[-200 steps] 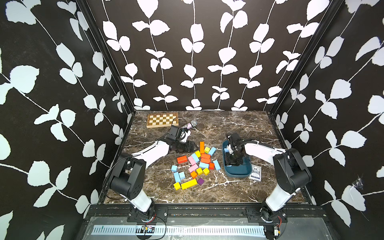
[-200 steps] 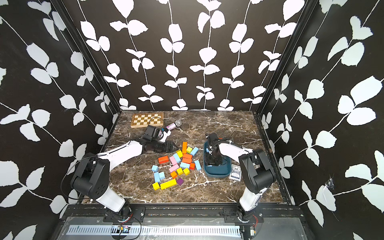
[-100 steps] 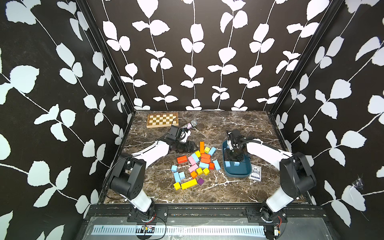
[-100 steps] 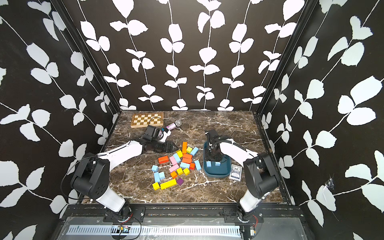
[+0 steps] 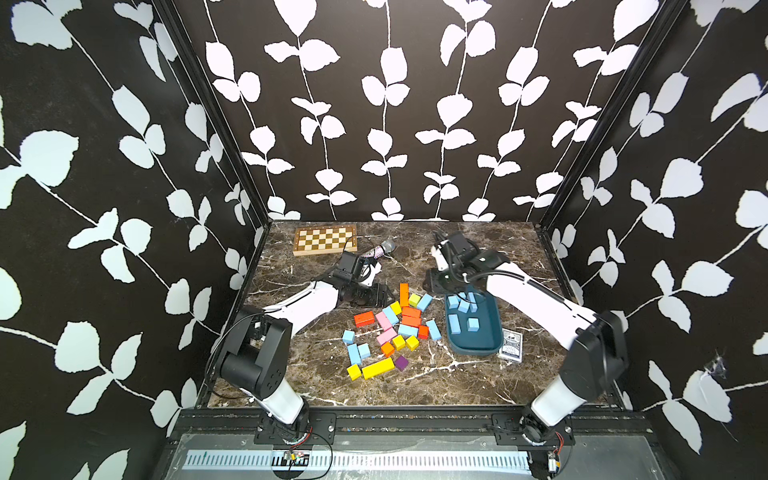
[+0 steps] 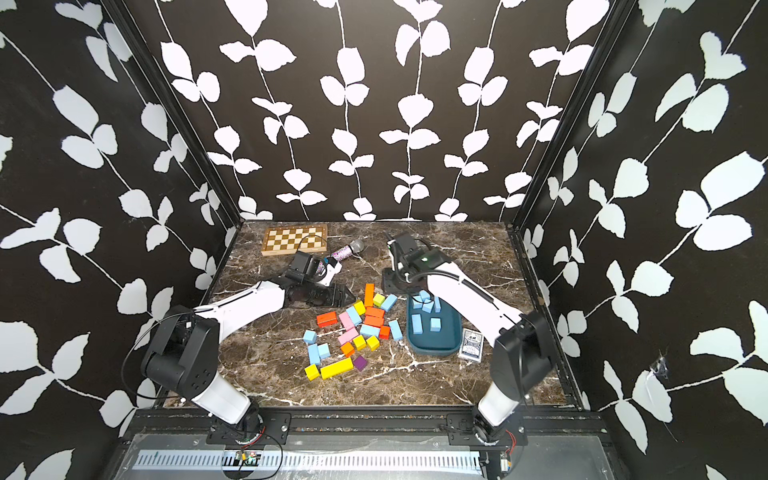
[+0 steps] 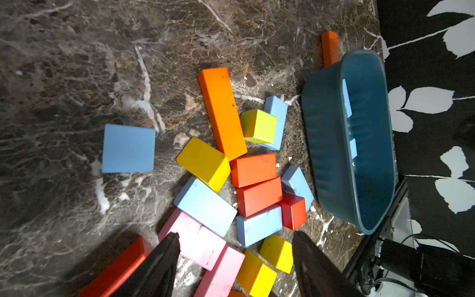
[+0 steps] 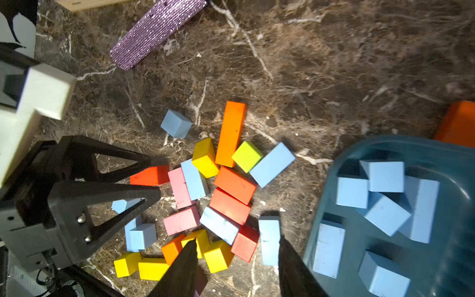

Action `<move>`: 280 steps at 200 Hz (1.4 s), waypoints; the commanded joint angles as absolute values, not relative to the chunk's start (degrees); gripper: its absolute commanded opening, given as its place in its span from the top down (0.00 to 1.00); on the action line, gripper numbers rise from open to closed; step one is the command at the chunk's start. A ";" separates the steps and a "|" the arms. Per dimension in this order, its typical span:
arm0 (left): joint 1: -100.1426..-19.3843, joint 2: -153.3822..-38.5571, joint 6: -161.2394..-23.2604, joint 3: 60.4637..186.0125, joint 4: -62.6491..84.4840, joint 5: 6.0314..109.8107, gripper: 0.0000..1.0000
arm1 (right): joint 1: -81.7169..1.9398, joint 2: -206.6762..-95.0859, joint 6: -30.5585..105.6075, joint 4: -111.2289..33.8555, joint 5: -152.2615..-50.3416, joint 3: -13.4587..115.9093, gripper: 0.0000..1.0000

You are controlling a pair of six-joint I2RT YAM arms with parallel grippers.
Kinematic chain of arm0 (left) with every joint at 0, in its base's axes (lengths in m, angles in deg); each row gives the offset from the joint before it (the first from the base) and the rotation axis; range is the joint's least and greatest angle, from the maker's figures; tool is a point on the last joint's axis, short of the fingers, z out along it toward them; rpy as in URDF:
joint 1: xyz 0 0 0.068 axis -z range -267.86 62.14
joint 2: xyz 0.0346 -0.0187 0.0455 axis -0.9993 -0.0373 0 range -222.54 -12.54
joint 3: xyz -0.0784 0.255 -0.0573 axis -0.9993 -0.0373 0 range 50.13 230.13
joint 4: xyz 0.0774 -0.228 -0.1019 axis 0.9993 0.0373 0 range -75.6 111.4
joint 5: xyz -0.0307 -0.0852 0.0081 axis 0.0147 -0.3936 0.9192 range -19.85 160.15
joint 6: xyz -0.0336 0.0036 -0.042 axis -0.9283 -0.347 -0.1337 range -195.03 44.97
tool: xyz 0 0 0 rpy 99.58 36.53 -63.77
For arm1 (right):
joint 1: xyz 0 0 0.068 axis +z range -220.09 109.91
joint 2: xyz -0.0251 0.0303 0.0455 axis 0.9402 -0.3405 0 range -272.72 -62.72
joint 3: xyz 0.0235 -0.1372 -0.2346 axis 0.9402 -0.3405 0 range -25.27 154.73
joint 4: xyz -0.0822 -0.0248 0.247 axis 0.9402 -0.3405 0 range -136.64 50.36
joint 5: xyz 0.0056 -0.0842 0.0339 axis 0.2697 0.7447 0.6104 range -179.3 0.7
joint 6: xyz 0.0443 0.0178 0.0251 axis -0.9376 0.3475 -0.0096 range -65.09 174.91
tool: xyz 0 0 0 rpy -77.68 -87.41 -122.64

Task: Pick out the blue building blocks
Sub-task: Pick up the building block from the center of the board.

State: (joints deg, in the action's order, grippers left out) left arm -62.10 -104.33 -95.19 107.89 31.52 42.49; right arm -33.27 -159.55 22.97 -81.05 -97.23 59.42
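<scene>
Judged between picks: right gripper (image 8: pixel 237 240) part-open and empty off the far end of dark teal plastic tray (image 5: pixel 478 345), several matte sky-blue building blocks (image 8: pixel 385 213) in the tray just to its right, one loose sky-blue bar (image 8: pixel 268 239) ahead of its tray-side finger (image 8: pixel 290 270). Left gripper (image 7: pixel 235 234) wide, empty, low at the mixed pile's (image 5: pixel 409 311) edge. Next: straddle a loose blue block clear of orange neighbours (image 7: pixel 257 169), close squarely, lift.
</scene>
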 commanded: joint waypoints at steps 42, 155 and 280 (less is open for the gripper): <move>-64.39 -100.09 -92.73 106.06 34.13 44.66 0.28 | -30.10 -174.37 21.72 -91.30 -94.65 72.39 0.51; -65.65 -98.42 -93.53 104.89 33.34 43.70 0.28 | -34.52 -178.63 16.28 -90.04 -89.62 69.46 0.49; -65.81 -98.59 -93.49 104.88 33.25 43.78 0.28 | -37.80 -188.36 18.04 -89.80 -91.04 77.22 0.49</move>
